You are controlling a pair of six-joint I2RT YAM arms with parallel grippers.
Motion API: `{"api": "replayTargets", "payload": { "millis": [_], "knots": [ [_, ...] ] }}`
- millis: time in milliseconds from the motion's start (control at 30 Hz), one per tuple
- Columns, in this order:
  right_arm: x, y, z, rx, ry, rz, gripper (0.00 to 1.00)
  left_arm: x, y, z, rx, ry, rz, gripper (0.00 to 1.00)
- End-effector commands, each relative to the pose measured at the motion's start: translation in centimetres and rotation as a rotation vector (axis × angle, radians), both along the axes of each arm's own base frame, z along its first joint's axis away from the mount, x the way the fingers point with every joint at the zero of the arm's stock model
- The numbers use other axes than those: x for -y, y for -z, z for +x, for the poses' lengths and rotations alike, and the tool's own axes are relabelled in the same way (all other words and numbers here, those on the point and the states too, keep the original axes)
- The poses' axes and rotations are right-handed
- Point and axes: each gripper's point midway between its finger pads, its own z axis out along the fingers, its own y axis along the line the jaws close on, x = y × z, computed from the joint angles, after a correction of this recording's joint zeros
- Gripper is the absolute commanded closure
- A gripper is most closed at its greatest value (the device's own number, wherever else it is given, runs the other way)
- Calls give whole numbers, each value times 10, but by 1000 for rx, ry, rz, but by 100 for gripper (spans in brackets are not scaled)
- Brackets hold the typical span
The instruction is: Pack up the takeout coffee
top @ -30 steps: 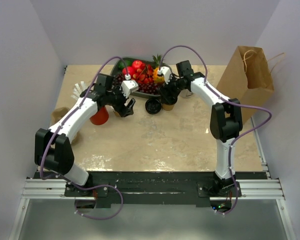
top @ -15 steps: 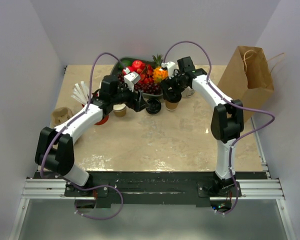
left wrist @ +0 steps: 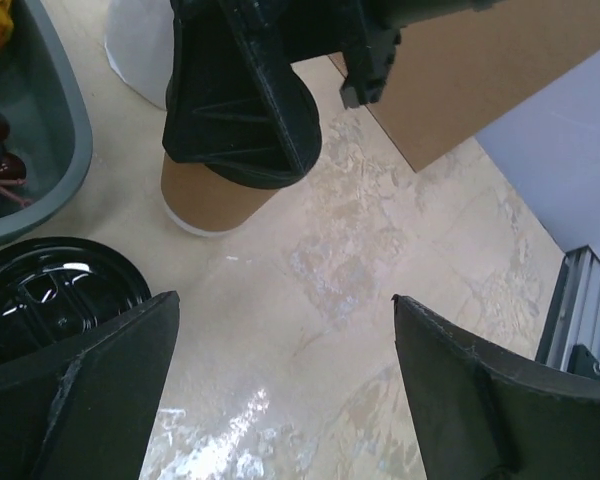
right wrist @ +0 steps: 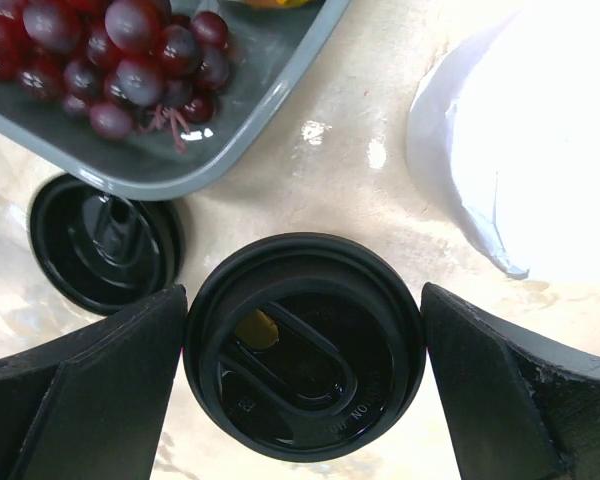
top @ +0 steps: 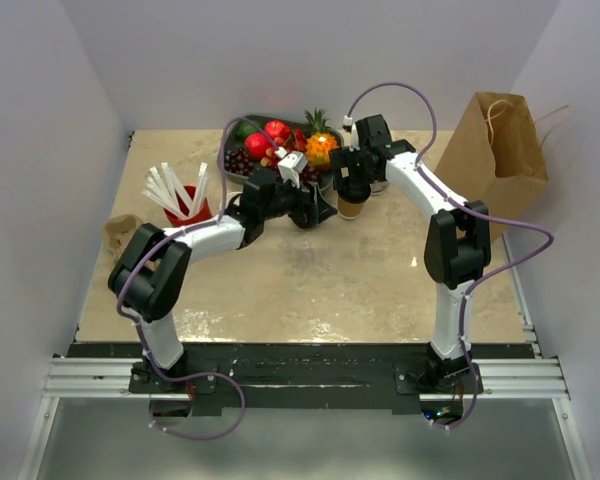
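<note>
Two pincers: both spread wide, only the right holding anything; left gripper (left wrist: 285,335) beside a loose black lid (left wrist: 50,290), right gripper (right wrist: 303,295) holding the takeout coffee (right wrist: 305,360) by its lid.
Takeout coffee: upright, lid on, mid-counter toward the far edge, just in front of the fruit tray (right wrist: 230,130); loose lid just beside it, toward the left edge.
Grip risk: thin kraft wall and tapered sides; pinched at the lid rim, likely to pop the lid; squeezed too hard lower down, likely to buckle and spill.
Crowding risk: left fingers near the cup lid; swinging or closing toward it could tip the cup or strike the right wrist.
Wrong-item risk: loose lid not the target; grabbing it wastes the move.
Far neighbours: tray lip and a white rounded object (right wrist: 510,130) close behind the cup; lifting at a tilt could snag either.
Paper bag (top: 500,145): far right corner, well apart from the cup; mouth hard to judge from above; soft rim liable to catch the cup bottom on entry.
</note>
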Motion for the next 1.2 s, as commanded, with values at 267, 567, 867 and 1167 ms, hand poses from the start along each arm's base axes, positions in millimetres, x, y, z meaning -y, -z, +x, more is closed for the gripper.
{"api": "replayTargets", "payload": {
  "millis": [267, 567, 867, 1167],
  "knots": [
    [-17, -8, 12, 24, 137, 100, 1, 53, -24, 63, -33, -184, -246, 7],
    [-24, -3, 4, 1, 137, 105, 1, 44, 50, 97, -248, -433, -123, 8],
    [-23, -3, 0, -24, 129, 96, 1, 26, 100, 87, -409, -538, -48, 9],
    [-14, -30, 5, -54, 121, 217, 1, 12, 130, 71, -516, -569, -23, 10]
  ]
}}
